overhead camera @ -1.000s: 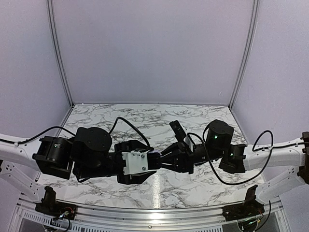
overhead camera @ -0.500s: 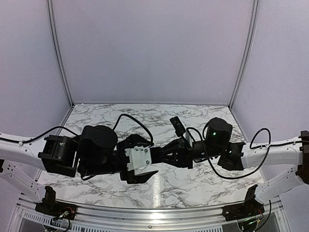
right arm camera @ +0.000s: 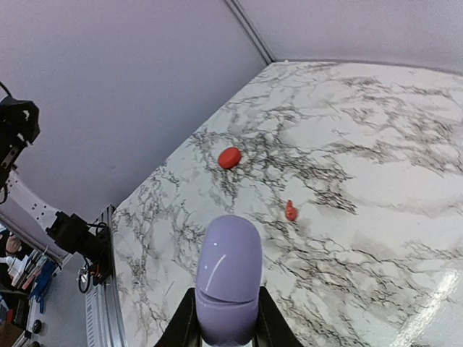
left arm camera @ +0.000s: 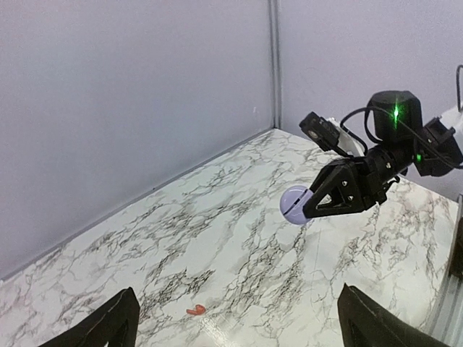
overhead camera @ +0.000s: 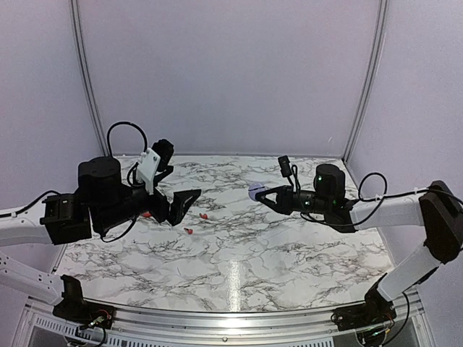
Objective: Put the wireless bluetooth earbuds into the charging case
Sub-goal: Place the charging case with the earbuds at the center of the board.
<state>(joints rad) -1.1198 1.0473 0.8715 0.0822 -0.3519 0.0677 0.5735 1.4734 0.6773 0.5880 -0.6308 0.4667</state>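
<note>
How many things are at the marble table (overhead camera: 289, 267)

Two tiny red earbuds lie toward 9 o'clock from the table's middle: one earbud (overhead camera: 204, 215) and one more earbud (overhead camera: 189, 230). One bigger round red piece (right arm camera: 229, 157) lies that way too. One purple case (overhead camera: 255, 191) is toward 1 o'clock. Two robot arms, a left arm (overhead camera: 101, 191) and a right arm (overhead camera: 391, 210). Two grippers, the left gripper (left arm camera: 239, 327) and the right gripper (overhead camera: 264, 194).

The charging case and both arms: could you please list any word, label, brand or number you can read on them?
No readable text anywhere in the three views.
The lavender charging case in the right gripper shows only a plain glossy shell.
The only sign is a green light on the right arm, with no lettering beside it.
</note>
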